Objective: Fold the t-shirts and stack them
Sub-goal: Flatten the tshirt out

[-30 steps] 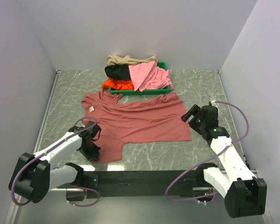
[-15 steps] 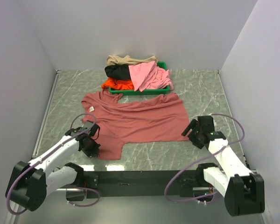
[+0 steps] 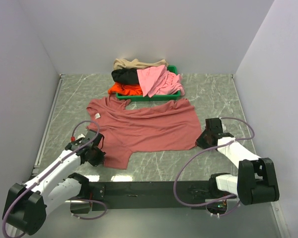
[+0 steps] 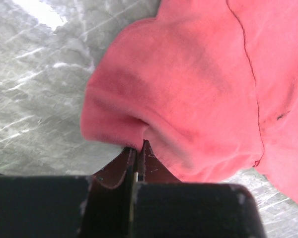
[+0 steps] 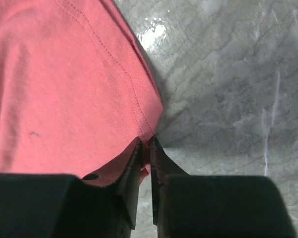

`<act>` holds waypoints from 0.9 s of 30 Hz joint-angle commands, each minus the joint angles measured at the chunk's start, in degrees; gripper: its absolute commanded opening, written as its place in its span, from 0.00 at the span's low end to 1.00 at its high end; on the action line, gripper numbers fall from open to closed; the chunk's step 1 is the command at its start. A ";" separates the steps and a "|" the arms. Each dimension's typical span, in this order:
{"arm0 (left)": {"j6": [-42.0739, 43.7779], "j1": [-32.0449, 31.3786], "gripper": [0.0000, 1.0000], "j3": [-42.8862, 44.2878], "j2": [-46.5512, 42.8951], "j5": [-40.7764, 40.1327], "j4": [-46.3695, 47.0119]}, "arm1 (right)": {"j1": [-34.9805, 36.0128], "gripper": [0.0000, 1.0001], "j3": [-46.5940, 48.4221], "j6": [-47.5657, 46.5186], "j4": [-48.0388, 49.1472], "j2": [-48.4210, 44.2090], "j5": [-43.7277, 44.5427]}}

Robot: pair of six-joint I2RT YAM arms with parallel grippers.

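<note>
We see the brick-red t-shirt (image 3: 149, 130) spread flat across the middle of the desk (image 3: 216, 96), its neck opening toward the left edge and its far side just beside the green tray (image 3: 173, 69). Our left claw (image 3: 96, 154) sits at the shirt's near left corner. In the left wrist view its fingers are pressed together on a bunched fold of the red cloth. Our right claw (image 3: 203, 141) is at the shirt's near right corner. In the right wrist view its jaws stand narrow, pinching the stitched hem corner. The tray sits at the far edge of the desk with the pink t-shirt (image 3: 156, 79), black t-shirt (image 3: 123, 76), tan t-shirt (image 3: 131, 63) and orange-red t-shirt (image 3: 123, 89) heaped in and over it.
</note>
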 commanded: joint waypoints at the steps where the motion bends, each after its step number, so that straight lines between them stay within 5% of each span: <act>1: -3.27 -0.07 0.01 2.70 -1.16 -3.24 -2.75 | 0.87 0.15 0.31 0.00 0.92 0.12 1.68; 7: 4.19 -0.07 0.00 1.30 -8.53 -0.09 13.30 | 1.05 0.05 0.84 -2.02 1.80 -3.75 1.42; 13: 2.43 -0.07 0.01 -2.31 -20.05 -9.21 20.70 | 0.96 0.00 -0.21 -2.81 4.35 -12.88 2.21; 20: 12.45 -0.07 0.00 19.96 -15.60 -16.42 11.51 | 0.88 0.00 6.80 -3.86 1.10 -30.89 6.95; 27: 19.04 -0.16 0.00 42.41 -10.74 -17.05 5.16 | 0.79 0.00 26.63 -6.94 -7.59 -40.05 11.87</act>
